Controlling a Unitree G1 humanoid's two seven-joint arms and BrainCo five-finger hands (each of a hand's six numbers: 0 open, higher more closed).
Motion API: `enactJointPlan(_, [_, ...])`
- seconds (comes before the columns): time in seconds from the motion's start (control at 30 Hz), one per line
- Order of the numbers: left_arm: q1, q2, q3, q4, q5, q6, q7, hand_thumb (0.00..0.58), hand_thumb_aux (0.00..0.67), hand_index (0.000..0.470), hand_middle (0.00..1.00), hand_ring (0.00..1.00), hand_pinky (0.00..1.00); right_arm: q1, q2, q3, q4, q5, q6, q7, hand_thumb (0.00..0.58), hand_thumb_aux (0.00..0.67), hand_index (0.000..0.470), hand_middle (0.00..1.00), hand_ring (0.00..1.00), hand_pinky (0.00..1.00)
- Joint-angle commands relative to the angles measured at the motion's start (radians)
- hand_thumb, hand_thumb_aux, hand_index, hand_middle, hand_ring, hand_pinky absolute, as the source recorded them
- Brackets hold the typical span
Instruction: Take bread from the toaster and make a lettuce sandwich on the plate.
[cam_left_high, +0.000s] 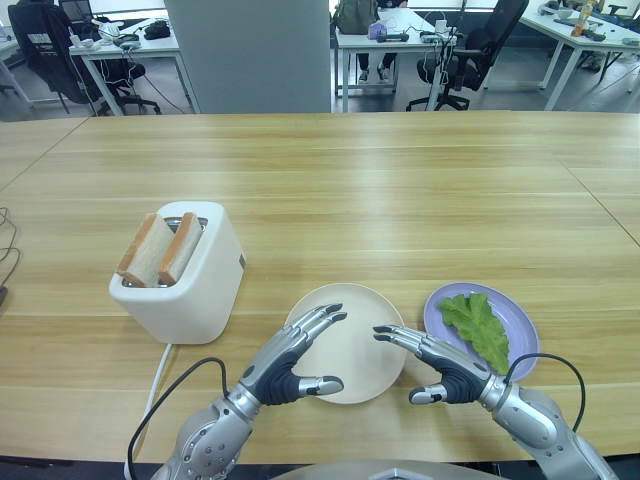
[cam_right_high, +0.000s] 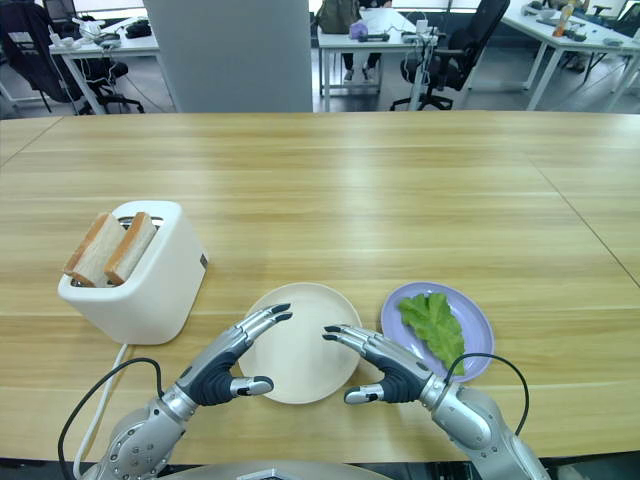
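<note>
Bread (cam_left_high: 158, 248) in white toaster (cam_left_high: 205, 292)

The wooden table (cam_left_high: 400, 180) bears a white toaster (cam_left_high: 195, 295), a cream plate (cam_left_high: 357, 345) and a purple plate (cam_left_high: 521, 335).

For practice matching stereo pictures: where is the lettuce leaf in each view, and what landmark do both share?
Left eye view: lettuce on the purple plate, lower right.
Right eye view: on the same plate, lower right of centre.
Shared landmark: the white toaster at left.
</note>
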Motion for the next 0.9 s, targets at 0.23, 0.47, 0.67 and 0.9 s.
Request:
enactJointPlan(0.23, [0.001,0.002,-0.003,0.022,0.025,0.015,0.002,0.0,0.0,0.0,0.0,0.0,0.0,-0.022,-0.011,0.007,0.025,-0.02,0.002,0.0,0.0,0.0,0.0,0.0,0.0,0.0])
enactJointPlan(0.47, [-0.002,-0.006,0.016,0.024,0.052,0.032,0.025,0.0,0.0,0.0,0.0,0.0,0.0,-0.026,-0.007,-0.008,0.033,-0.046,0.023,-0.018,0.0,0.0,0.0,0.0,0.0,0.0])
enactJointPlan(0.67, [-0.094,-0.075,0.25,-0.145,0.067,0.208,0.112,0.0,0.0,0.0,0.0,0.0,0.0,-0.042,0.001,-0.008,0.051,-0.063,0.044,-0.043,0.0,0.0,0.0,0.0,0.0,0.0])
enactJointPlan(0.9, [-0.383,0.123,0.582,-0.135,0.065,0.44,0.036,0.0,0.0,0.0,0.0,0.0,0.0,-0.047,0.009,-0.006,0.066,-0.075,0.053,-0.072,0.0,0.0,0.0,0.0,0.0,0.0])
